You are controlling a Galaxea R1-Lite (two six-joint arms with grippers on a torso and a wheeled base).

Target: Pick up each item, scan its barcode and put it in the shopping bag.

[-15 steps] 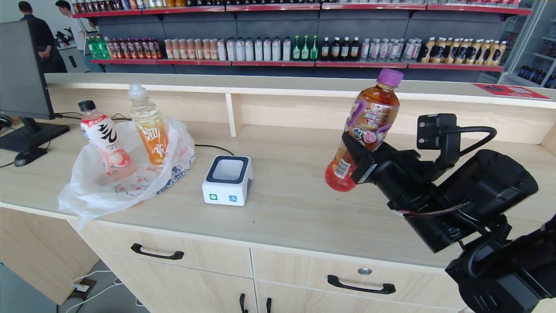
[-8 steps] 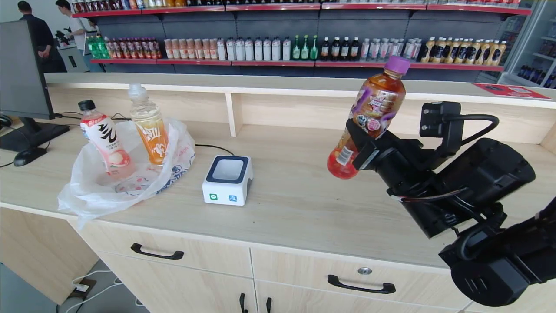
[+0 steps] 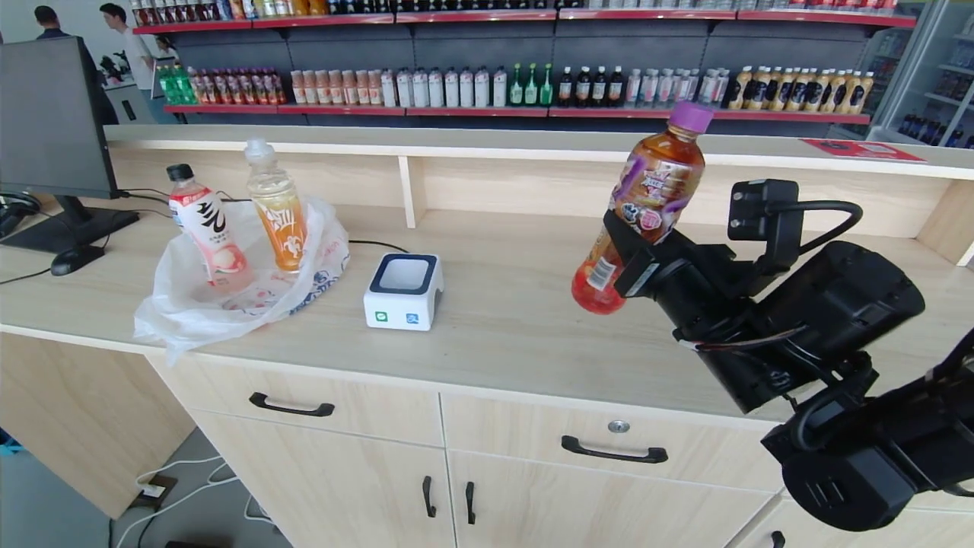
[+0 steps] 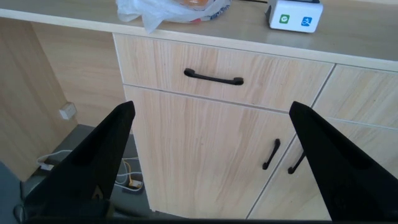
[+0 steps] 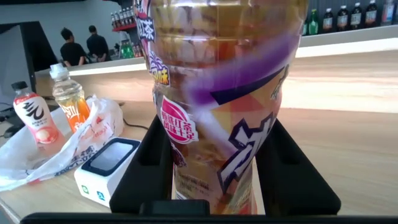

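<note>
R claw (image 3: pixel 635 262) was clenched on the tea btl (image 3: pixel 648 213), fingers pressed on both sides of its lower half. In the R wrist view the btl (image 5: pixel 227 106) sat between the two black fingers (image 5: pixel 149 168). Btl was in the air, clear of the tabletop (image 3: pixel 517 327), well to the right of the scanner (image 3: pixel 403 291) & higher than it. It was tilted: purple cap up & leaning away from the scanner, red base down & nearer the scanner. White barcode patch (image 3: pixel 601 272) near the base faced the head cam.

Scanner sat flat on the tabletop, window up. Just left of the scanner lay the shopping bag (image 3: pixel 183 312), slumped open, w/ 2 btls standing in it: orange btl (image 3: pixel 278 213) nearer the scanner, pink-label btl (image 3: pixel 209 236) farther from it & leaning a bit. Far left of the scanner, past the bag: monitor (image 3: pixel 53 106) & mouse (image 3: pixel 72 260).

L claw (image 4: pixel 211 168) was released, fingers (image 4: pixel 93 168) spread wide, nothing between them. It hung lower than the scanner (image 4: pixel 295 14), in front of the cabinet (image 4: pixel 205 143), w/ a drawer handle (image 4: pixel 213 78) seen between the fingers.
</note>
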